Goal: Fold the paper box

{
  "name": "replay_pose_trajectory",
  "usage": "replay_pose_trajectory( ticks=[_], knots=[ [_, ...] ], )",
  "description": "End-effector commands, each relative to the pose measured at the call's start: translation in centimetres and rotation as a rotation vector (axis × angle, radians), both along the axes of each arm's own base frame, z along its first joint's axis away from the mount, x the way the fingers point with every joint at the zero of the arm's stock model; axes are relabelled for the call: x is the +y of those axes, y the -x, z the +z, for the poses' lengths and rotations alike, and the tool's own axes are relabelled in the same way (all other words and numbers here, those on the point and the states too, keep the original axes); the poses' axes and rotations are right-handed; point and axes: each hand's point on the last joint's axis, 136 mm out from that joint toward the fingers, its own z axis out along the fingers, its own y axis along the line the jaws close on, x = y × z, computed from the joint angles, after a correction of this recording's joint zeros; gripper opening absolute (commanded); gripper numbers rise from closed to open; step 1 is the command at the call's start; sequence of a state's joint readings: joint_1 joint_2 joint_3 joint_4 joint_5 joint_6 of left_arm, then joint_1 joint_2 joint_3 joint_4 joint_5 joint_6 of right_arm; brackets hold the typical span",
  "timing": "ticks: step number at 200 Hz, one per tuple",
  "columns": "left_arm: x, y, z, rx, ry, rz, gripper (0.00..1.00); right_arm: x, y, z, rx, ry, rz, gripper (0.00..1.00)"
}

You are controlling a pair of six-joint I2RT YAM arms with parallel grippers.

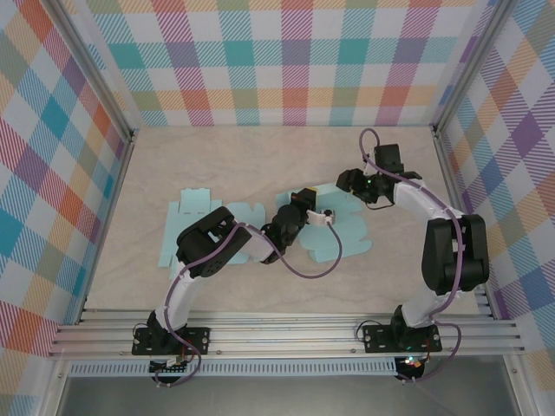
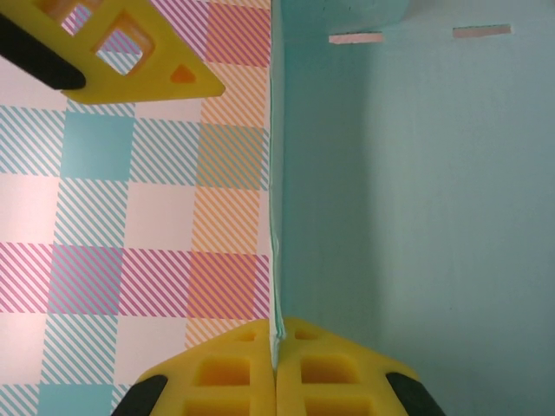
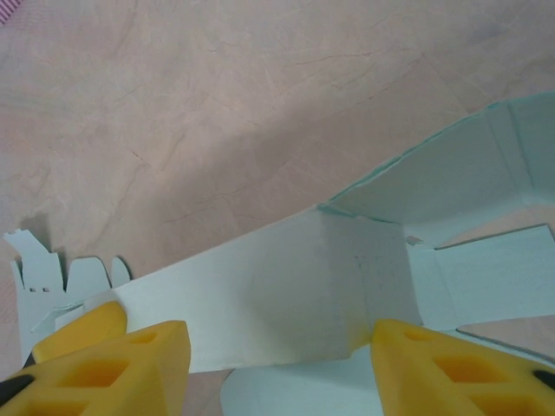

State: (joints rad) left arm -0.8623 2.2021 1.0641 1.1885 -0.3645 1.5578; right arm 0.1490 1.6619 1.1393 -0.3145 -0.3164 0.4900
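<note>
The box point(image 1: 342, 234) lies across the middle of the top view, partly raised off the table point(image 1: 260, 156), and both arms meet over it. The left gripper point(image 2: 277, 368) is closed on the thin edge of an upright panel. In its wrist view that edge runs straight up the frame from the pinched fingertips, with the panel's pale blue face filling the right half. The right gripper point(image 3: 277, 347) stands with its jaws well apart at the bottom of its wrist view, one finger at lower left and one at lower right. A long flap point(image 3: 277, 286) stretches between them, and whether either pad touches it I cannot tell. What the next move turns on is that flap's long axis. It runs from lower left up to a crease at the right of the frame, nearly in line with the gap between the jaws rather than across it (so closing from here would likely press on the flap's ends, not its faces). Beyond the crease the rest of the box spreads toward the right edge of the frame. With the left gripper busy as the anchor, the right one is the nearer and the free one for the fold. A flat tabbed part of the box reaches out to the left of the top view.
</note>
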Motion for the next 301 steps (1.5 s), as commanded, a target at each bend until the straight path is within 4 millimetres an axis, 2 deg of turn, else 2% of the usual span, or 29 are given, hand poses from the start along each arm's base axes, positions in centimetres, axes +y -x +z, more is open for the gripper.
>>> replay_pose_trajectory(
  ticks=[1,54,69,79,87,110,131,157,175,193,240,301],
  knots=[
    [-0.6,0.0,1.0,-0.029,0.038,-0.013,0.0,1.3,-0.7,0.6,-0.022,-0.052,0.019,0.49],
    [-0.5,-0.1,1.2,-0.013,0.062,-0.011,0.0,1.8,-1.1,0.6,-0.035,-0.08,0.03,0.25],
    [-0.4,-0.2,1.2,-0.009,0.064,-0.01,0.0,1.8,-1.1,0.8,-0.04,-0.082,0.033,0.14],
    [-0.4,-0.2,1.3,-0.007,0.071,-0.008,0.0,1.7,-1.0,0.9,-0.042,-0.077,0.031,0.13],
    [-0.2,-0.3,1.3,-0.004,0.077,-0.001,0.0,1.6,-0.8,1.0,-0.044,-0.071,0.03,0.14],
    [0.4,-0.7,1.7,0.004,0.102,0.016,0.0,1.1,-0.2,1.2,-0.042,-0.039,0.028,0.32],
    [1.3,-1.1,2.2,0.01,0.123,0.031,0.0,-0.1,1.0,1.6,-0.059,-0.014,0.006,0.43],
    [2.2,-1.1,3.2,0.021,0.166,0.027,0.0,-3.0,2.7,1.4,-0.081,0.004,-0.074,0.47],
    [2.5,-0.7,3.7,0.045,0.202,0.011,0.0,-4.9,3.7,0.0,-0.068,0.002,-0.122,0.47],
    [2.8,-0.7,4.1,0.064,0.227,0.006,0.0,-5.5,4.1,-1.6,-0.052,0.005,-0.123,0.47],
    [3.0,-0.9,4.2,0.064,0.235,0.009,0.0,-5.0,2.3,-4.2,-0.044,0.005,-0.082,0.47],
    [2.8,-0.6,4.1,0.072,0.236,-0.007,0.0,-4.7,-0.5,-5.2,-0.102,0.004,-0.048,0.48]
  ],
)
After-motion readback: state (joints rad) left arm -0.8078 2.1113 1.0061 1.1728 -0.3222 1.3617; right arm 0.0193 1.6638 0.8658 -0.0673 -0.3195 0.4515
